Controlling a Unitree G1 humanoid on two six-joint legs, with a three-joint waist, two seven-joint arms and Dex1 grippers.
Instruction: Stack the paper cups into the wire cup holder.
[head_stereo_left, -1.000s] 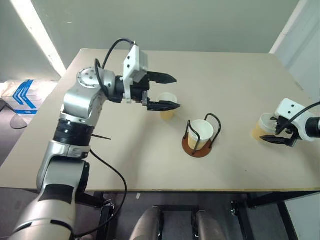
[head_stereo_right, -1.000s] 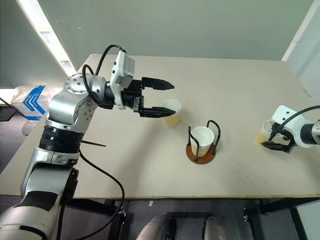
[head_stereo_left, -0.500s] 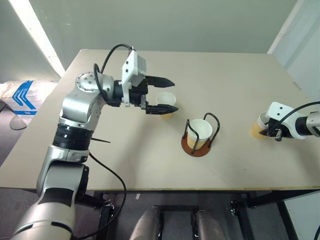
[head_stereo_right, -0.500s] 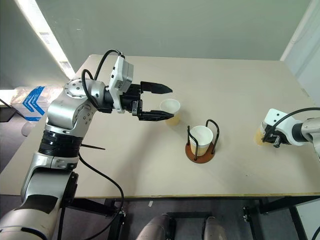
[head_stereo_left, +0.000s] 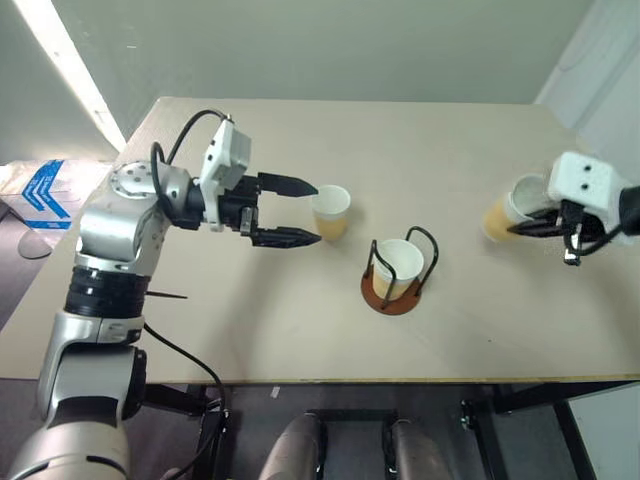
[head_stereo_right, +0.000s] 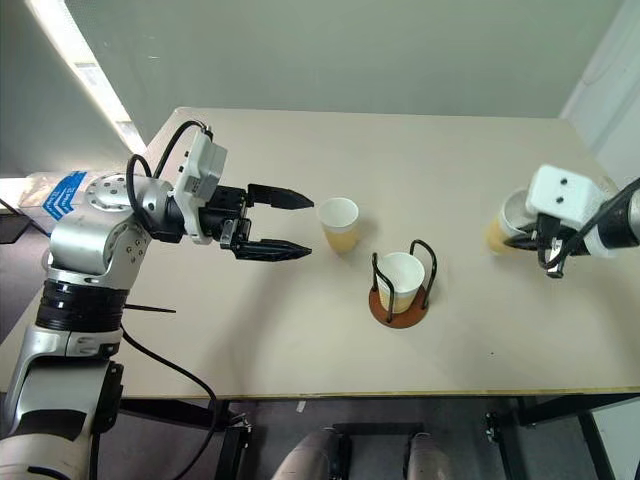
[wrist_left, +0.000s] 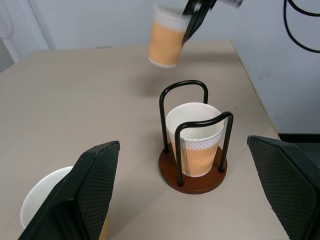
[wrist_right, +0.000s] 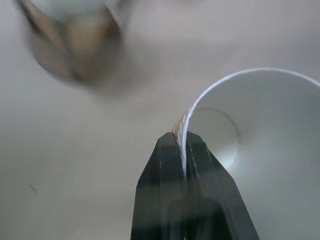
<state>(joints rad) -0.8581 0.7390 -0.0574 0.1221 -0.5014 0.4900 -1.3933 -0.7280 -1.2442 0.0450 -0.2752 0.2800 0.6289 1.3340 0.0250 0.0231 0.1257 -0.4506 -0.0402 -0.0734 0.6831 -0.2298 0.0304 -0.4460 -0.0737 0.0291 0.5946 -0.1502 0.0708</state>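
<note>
Paper cup (head_stereo_left: 505, 213) hangs pinched by its rim in the right hand (wrist_right: 184, 150); left hand (head_stereo_left: 300, 212) spread.

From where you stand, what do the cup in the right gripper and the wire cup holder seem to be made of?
The cup in the right gripper looks like paper: thin white rim, matte tan outside with wavy embossed ribs. The wire cup holder seems to be two bent black wire loops, smooth and slightly glossy, probably coated metal, on a reddish-brown disc that could be wood or plastic.
</note>
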